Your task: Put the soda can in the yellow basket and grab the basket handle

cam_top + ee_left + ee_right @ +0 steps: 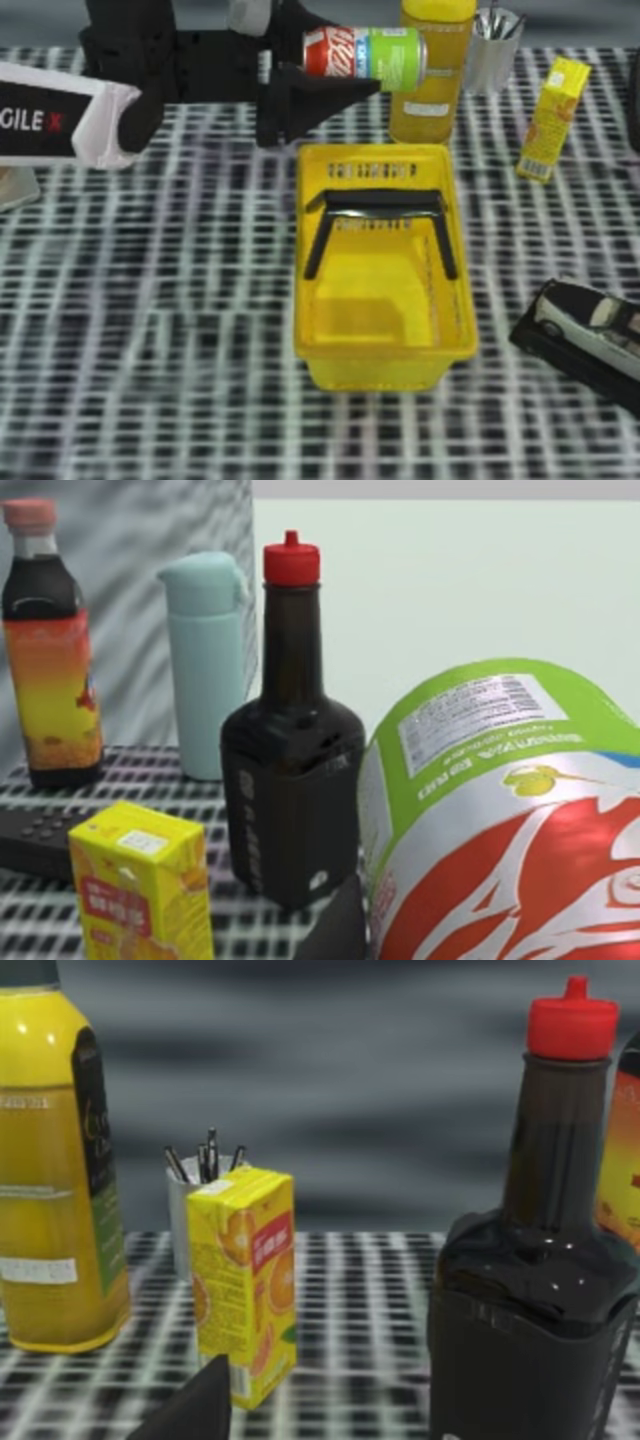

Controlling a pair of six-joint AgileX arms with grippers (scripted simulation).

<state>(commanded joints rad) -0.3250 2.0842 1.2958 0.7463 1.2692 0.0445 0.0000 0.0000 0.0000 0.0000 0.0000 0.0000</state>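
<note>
A: Item one, soda can (365, 52)?
B: Lying sideways in the air, clamped by the left gripper (300, 75) above the table's far edge, just beyond the yellow basket (384, 352)'s far rim and overlapping the tall yellow bottle (432, 70) in the top view.

A: Basket?
B: Centre of the table, interior bare. Basket handle (380, 205) raised across the far half, nothing touching it.

A: Open room?
B: Wide bare cloth to the basket's left and near side. On the right: yellow juice carton (551, 118), pen cup (492, 48), a black object (585, 335) by the right edge.

A: Right gripper?
B: Only a dark tip shows in its own wrist view, near the carton and a dark sauce bottle (535, 1290); open or closed, I cannot tell.
</note>
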